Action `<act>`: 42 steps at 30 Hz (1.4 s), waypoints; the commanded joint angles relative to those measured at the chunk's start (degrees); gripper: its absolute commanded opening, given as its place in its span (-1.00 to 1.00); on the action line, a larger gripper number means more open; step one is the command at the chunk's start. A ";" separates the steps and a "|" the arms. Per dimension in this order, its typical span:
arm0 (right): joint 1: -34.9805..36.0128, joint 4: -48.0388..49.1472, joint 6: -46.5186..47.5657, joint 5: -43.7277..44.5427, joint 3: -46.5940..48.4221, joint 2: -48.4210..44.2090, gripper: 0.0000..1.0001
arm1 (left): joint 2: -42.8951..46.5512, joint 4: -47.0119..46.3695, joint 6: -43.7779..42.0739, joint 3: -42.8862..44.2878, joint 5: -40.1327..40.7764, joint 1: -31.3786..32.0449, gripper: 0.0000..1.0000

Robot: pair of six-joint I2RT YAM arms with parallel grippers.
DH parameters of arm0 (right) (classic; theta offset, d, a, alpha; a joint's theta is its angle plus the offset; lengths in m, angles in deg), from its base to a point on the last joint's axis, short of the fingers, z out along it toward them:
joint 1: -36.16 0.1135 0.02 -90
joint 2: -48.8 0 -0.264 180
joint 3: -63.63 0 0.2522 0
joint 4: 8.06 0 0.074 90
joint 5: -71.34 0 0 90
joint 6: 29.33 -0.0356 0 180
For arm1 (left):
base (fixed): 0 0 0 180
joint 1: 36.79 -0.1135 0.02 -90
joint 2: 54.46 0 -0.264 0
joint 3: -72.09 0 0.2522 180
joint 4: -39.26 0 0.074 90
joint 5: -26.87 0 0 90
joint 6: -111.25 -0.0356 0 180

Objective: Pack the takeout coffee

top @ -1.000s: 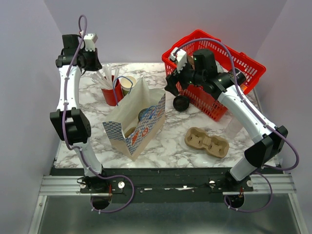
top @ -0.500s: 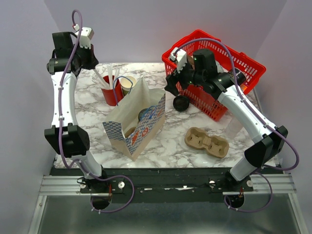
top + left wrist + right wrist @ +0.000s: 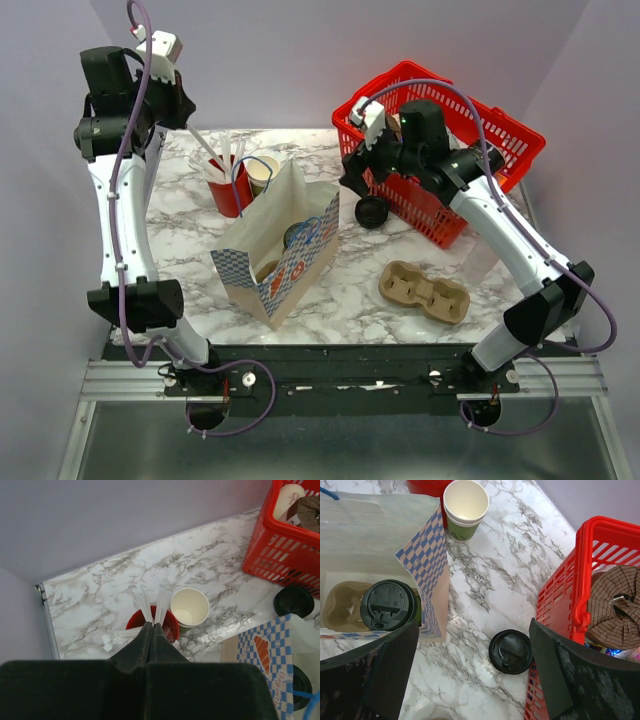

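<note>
Still packing: coffee in the bag, left arm drawing out a straw

On my screen the takeout coffee (image 3: pixel 388 605) stands upright inside the checked paper bag (image 3: pixel 427 565). Its black lid is on, and it sits in one well of a brown pulp tray (image 3: pixel 340 605) at the bag's bottom. The well beside it looks vacant. I judge the packing still under way, as the left gripper is taking a straw from the red cup.

The right gripper (image 3: pixel 472 630) hangs over the marble between the bag and the red basket (image 3: pixel 580 580), its jaws spread wide and holding nothing. Below it, just beside the basket's foot, lies what looks like a loose black lid (image 3: pixel 510 651). The left gripper (image 3: pixel 151 626) is high over the back-left corner, its fingers pressed together with a straw between them. Under it are the red cup (image 3: pixel 133 624) of straws and a lidless paper cup (image 3: pixel 189 607).

My worries from here:
- **Tipping the bag:** its mouth gapes and its walls are thin. If I swing the right arm low to the left, a spread finger could snag the checked wall and tip bag, tray and coffee together.
- **Picking the wrong thing:** I could mistake the loose lid or the lidless cup for the coffee and pack that instead.
- **Knocking the straws:** bringing the left arm straight down would send the straw cup over.
</note>
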 commanded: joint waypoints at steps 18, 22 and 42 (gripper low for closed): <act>-0.13 0.36 6.52 9.29 -6.14 -7.43 1.00 | 25.76 -33.17 30.75 -9.03 -21.27 0.20 -1.00; -0.13 1.33 6.61 9.38 -9.66 -9.10 1.00 | 27.34 -34.92 32.79 -11.75 -24.09 0.11 -1.00; -0.04 -1.30 4.94 6.74 -10.81 -12.88 1.00 | 30.07 -23.34 24.81 -27.24 -16.54 9.08 0.01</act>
